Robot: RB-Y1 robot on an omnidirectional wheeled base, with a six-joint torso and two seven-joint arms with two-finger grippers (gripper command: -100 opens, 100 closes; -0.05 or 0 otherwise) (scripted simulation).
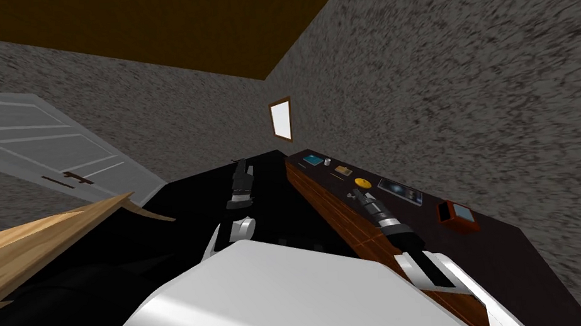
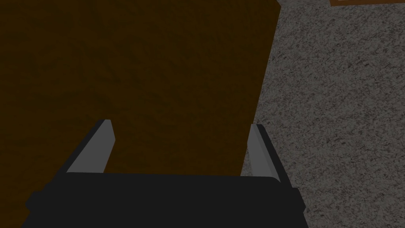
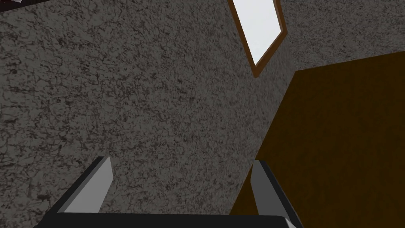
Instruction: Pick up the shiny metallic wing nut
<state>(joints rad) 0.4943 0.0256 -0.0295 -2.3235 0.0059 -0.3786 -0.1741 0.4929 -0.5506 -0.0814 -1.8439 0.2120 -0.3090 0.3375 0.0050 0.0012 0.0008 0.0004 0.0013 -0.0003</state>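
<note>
head view: right claw [image 1: 353, 196], spread, at dark tabletop [image 1: 503, 252] near yellow disc [image 1: 363, 182]; left claw [image 1: 241, 165] spread too

Walls [image 1: 466, 65]: grey, mottled with dark flecks. Ceiling [image 1: 148, 28]: flat dark brown.

Table [image 1: 496, 246]: near-black top, reddish-brown wood-grain front. On it:
- yellow disc [image 1: 362, 182]
- teal flat piece [image 1: 312, 160]
- tan block [image 1: 344, 170]
- dark panel [image 1: 400, 190] with a bluish smear
- orange-brown box [image 1: 458, 216], pale blue face

Door [image 1: 42, 148]: white, panelled. Plank [image 1: 35, 243]: pale wood grain. Wall frame [image 1: 281, 119]: brown rim, white centre.

On the left gripper [image 2: 180, 126] and right gripper [image 3: 178, 161]: light grey fingers, black body.
</note>
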